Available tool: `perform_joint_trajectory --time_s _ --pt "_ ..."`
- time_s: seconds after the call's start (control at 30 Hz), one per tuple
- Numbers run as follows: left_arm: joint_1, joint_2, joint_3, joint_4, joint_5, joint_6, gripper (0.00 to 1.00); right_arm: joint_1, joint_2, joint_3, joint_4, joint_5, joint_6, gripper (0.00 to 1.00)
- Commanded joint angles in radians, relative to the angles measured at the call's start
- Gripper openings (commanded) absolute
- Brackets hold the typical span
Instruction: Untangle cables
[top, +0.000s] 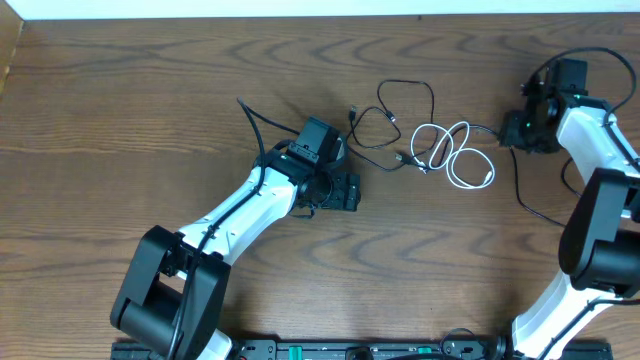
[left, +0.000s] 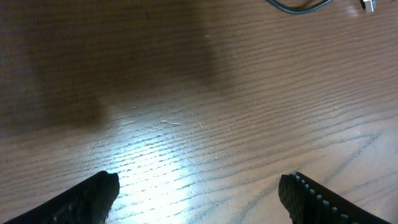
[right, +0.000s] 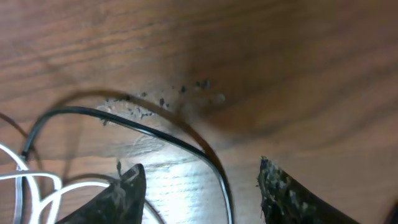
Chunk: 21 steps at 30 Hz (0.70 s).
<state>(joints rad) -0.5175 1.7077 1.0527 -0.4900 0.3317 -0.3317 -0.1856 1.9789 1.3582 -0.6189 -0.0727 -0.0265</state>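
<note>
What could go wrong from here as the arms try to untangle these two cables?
1. The black cable runs between the fingers of the open right gripper, with white cable loops close by; closing might catch both.
2. The cords cross mid-table, so pulling one may tighten the tangle.
3. The left gripper is open over bare table, so nothing pins the bunch.

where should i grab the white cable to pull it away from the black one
Grip the white cable at its lower-right loop, coming from above on the right gripper's side. That loop lies flat on bare table and clear of the black cable, which seems to meet it at the left end and the upper middle.
</note>
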Motion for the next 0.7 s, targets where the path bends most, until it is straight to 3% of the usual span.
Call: perform_joint_trajectory --time_s 0.0,0.23,0.67 --pt "-0.001 -0.004 0.002 -0.002 -0.003 0.021 0.87 0.008 0.024 0.0 0.008 -0.054 -0.178 0.57" --pt "-0.001 -0.004 0.002 -0.003 -0.003 0.021 0.87 0.01 0.044 -0.001 0.006 -0.076 -0.388 0.62" --pt "-0.001 -0.004 0.002 -0.002 -0.003 0.021 0.87 0.017 0.093 -0.001 0.049 -0.077 -0.393 0.64"
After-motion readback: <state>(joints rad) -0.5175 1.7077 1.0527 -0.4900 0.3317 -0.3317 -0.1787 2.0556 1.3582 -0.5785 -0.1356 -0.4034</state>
